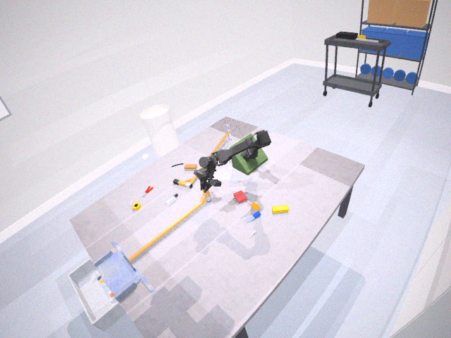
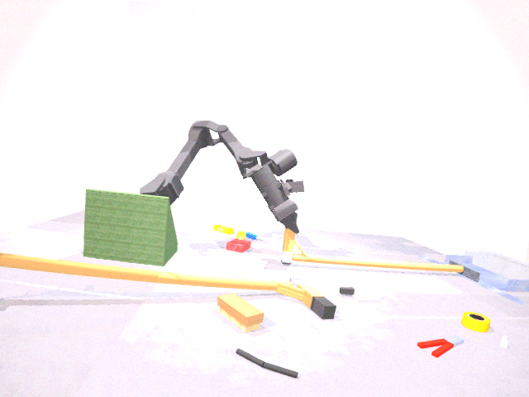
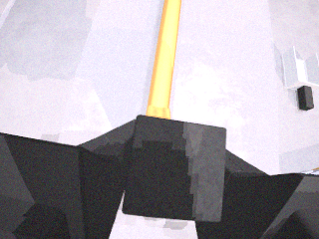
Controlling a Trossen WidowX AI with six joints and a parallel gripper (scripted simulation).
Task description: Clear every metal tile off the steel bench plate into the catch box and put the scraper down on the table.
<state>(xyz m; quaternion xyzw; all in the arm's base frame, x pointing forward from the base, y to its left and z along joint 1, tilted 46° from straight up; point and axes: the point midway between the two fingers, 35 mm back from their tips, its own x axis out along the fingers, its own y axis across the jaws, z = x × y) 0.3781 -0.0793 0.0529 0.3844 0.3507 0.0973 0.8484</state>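
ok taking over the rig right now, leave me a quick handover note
Gripper: jaws shut on the long scraper at its upright grip.
Scraper's head: at the bench plate's end away from the catch box.
Done: small pieces show at the box's plate side; no tile is discernible on the plate, though glare leaves that unsure.
Left: check the plate, lay the scraper on the table, let go.
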